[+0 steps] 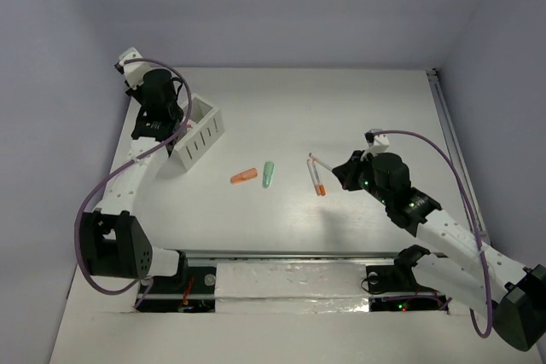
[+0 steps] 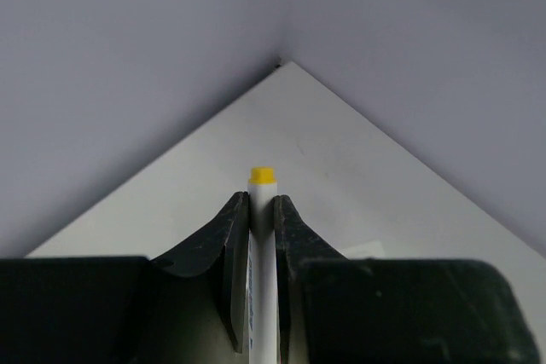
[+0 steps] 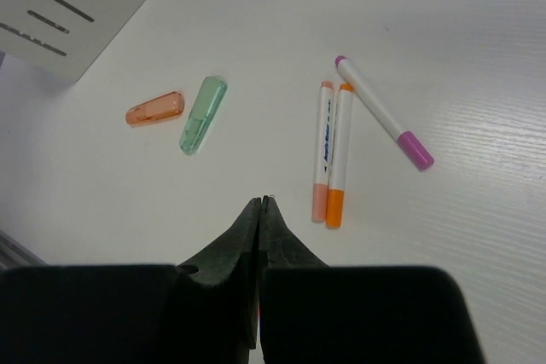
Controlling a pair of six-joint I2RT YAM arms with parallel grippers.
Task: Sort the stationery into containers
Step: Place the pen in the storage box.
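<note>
Yellow-capped pen is clamped between the left fingers, its long axis running out along them, cap foremost toward a corner of the bench. The white box stands just beside those fingers near the far left corner, outside their wrist view, so the pen likely needs swinging over a compartment. The right fingers are pressed shut on nothing, three pens lying just ahead.

On the table, just ahead and right of the right pincer, two pens lie side by side, touching. A third pen lies slanted to their right. Ahead left lie two short pieces, and beyond them the box. The left pincer, near the box, has a fourth pen between its fingers.
</note>
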